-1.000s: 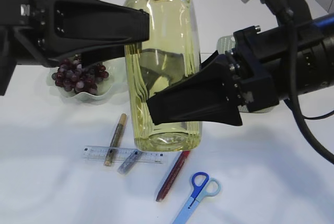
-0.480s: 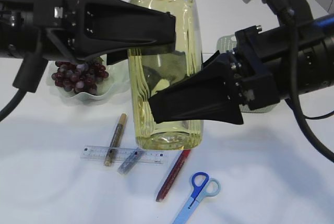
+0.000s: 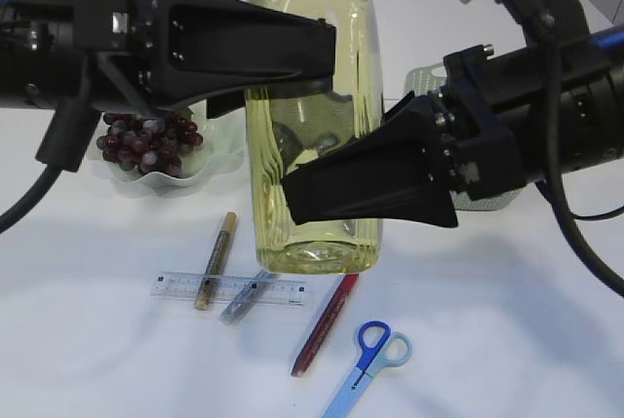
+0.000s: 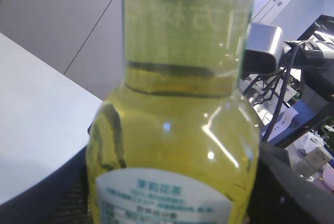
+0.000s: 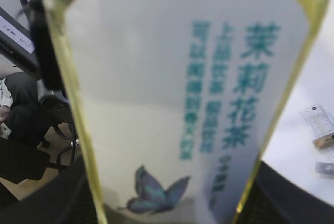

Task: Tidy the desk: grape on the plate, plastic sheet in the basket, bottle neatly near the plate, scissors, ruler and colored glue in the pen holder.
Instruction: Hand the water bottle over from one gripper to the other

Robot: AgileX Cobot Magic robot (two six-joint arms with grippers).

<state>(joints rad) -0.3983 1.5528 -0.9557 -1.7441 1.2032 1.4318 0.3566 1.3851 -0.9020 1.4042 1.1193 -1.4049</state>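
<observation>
A clear bottle (image 3: 312,145) of yellow tea stands upright mid-table, its base high above the surface. My right gripper (image 3: 292,199) is shut on its lower body. My left gripper (image 3: 327,67) has its fingers on either side of the upper body and looks open. The bottle fills the left wrist view (image 4: 172,145) and the right wrist view (image 5: 172,104). Grapes (image 3: 146,140) lie on the wavy plate (image 3: 210,160). In front lie the ruler (image 3: 175,286), a gold glue pen (image 3: 216,257), a grey one (image 3: 244,299), a red one (image 3: 327,325) and blue scissors (image 3: 370,355).
A pale green patterned object (image 3: 424,77) shows behind my right gripper, mostly hidden. The ruler's end also shows in the right wrist view (image 5: 321,119). Both arms crowd the middle of the table. No pen holder is in view.
My left gripper has come in from the left and reached around the bottle's upper body. The bottle and my right gripper have shifted slightly right and up.
</observation>
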